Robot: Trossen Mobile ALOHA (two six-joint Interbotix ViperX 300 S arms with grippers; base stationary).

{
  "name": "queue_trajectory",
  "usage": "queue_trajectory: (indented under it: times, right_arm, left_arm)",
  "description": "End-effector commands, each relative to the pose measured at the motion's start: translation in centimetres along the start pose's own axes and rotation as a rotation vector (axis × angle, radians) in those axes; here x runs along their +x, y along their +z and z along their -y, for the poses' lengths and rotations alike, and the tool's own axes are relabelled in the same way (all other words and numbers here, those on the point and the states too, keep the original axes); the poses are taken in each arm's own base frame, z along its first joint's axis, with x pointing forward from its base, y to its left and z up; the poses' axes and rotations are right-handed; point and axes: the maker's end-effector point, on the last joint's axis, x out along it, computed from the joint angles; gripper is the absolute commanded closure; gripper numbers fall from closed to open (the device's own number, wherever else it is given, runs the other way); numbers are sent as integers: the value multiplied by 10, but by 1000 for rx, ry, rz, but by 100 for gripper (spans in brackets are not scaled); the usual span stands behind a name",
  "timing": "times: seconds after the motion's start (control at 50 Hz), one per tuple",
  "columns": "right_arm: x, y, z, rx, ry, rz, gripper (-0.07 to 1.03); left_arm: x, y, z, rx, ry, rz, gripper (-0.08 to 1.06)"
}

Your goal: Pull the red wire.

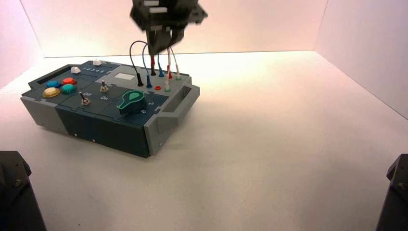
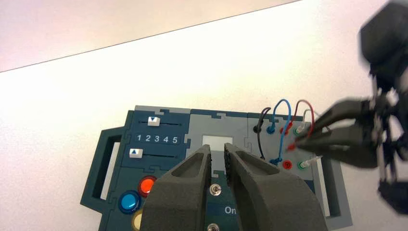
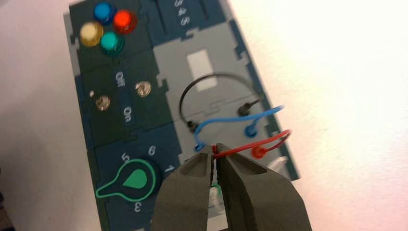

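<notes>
**Red plug lifted from its socket**

The pull looked best finished as a straight lift away from the box (image 1: 120, 126), slow enough that the neighbouring blue wire (image 3: 231, 119) and black wire (image 3: 211, 78) were not dragged along. The far plug appeared seated, so it would probably want its own pull.

The right claw (image 3: 214, 153) hung over the wire corner of the box, its fingers nearly together and clamped on 1 plug of the red wire (image 3: 262, 141). That plug seemed clear of its red socket (image 2: 287, 164), while the wire arched from the grip to its other plug. The left claw (image 2: 218, 156) hovered away from the box, fingers slightly apart, holding nothing.
</notes>
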Motion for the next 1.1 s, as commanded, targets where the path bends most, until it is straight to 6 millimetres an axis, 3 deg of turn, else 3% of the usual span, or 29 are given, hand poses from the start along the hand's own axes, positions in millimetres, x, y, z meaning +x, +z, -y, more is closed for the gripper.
queue_trajectory:
  times: [0.02,0.42,0.72,1.1]
  right_arm:
    - [-26,32,3,-6,-6,79,99]
    - [-26,30,3,-11,-5,70,97]
    - [-29,29,1,-14,2,54,61]
    - [-38,31,-1,-18,7,54,62]
  left_arm:
    - [-3,9,0,5,1,24,80]
    - [-3,9,0,5,1,24,80]
    - [-3,10,0,5,1,26,73]
    - [-4,10,0,5,1,27,73]
